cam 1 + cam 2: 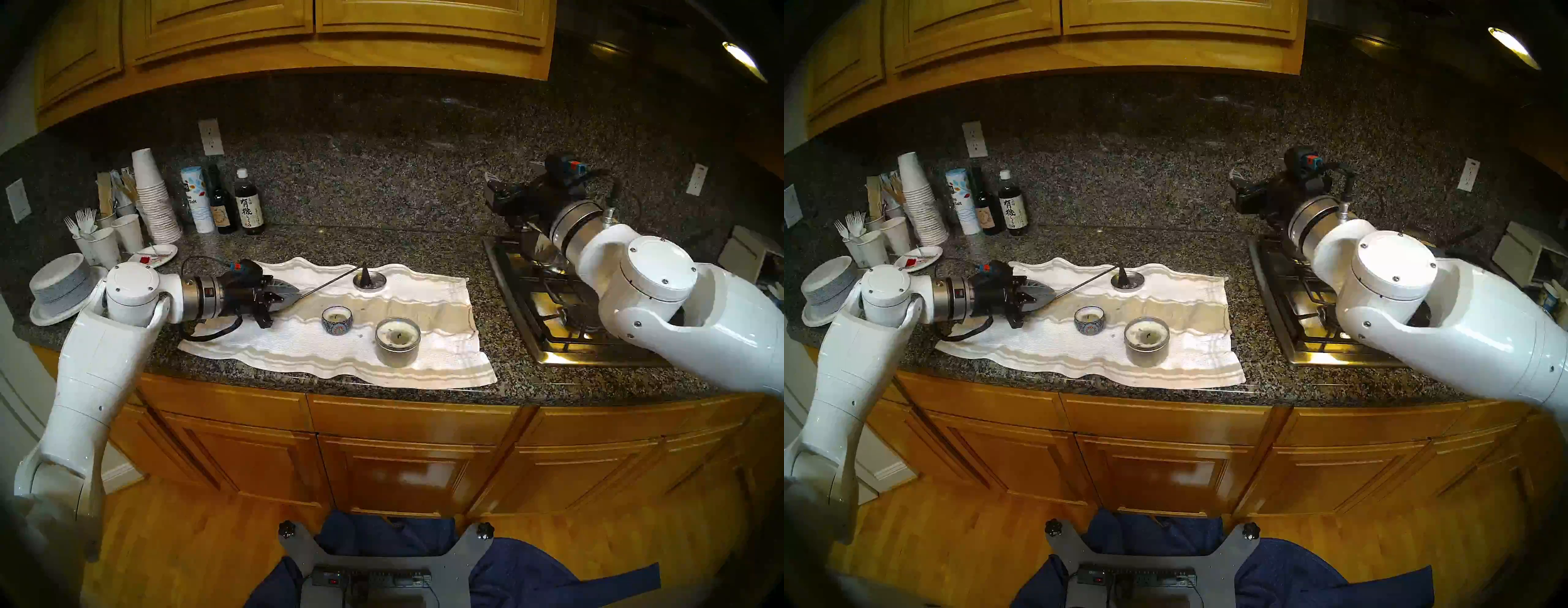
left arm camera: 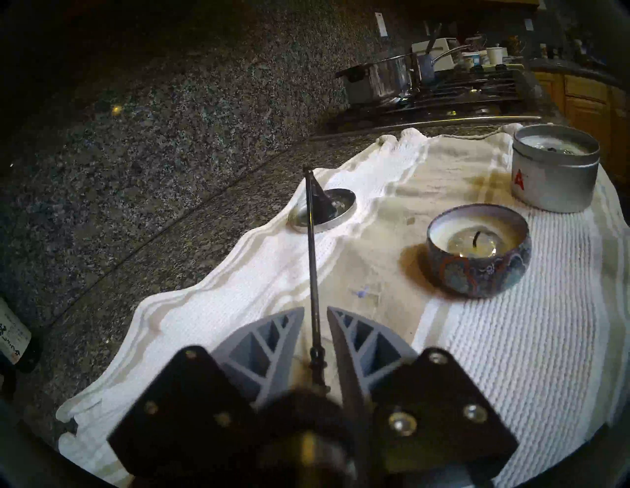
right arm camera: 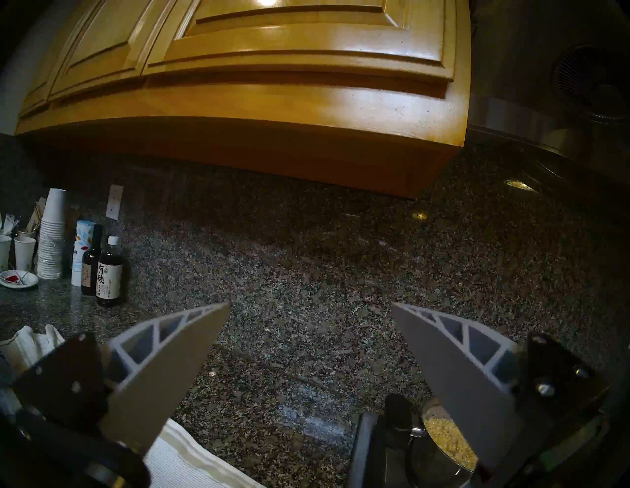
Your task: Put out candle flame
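Note:
A black candle snuffer has its thin rod between the fingers of my left gripper, which is shut on the handle end. Its cone stands on a round metal lid on a white towel. In the left wrist view the snuffer rod runs out from my left gripper. A small patterned candle tin and a larger silver candle tin sit to the right, with black wicks and no visible flame. My right gripper is open and empty, raised above the stove.
A gas stove is at the right, with a steel pot on it. Bottles, stacked paper cups and a bowl on plates crowd the back left. Wall cabinets hang overhead.

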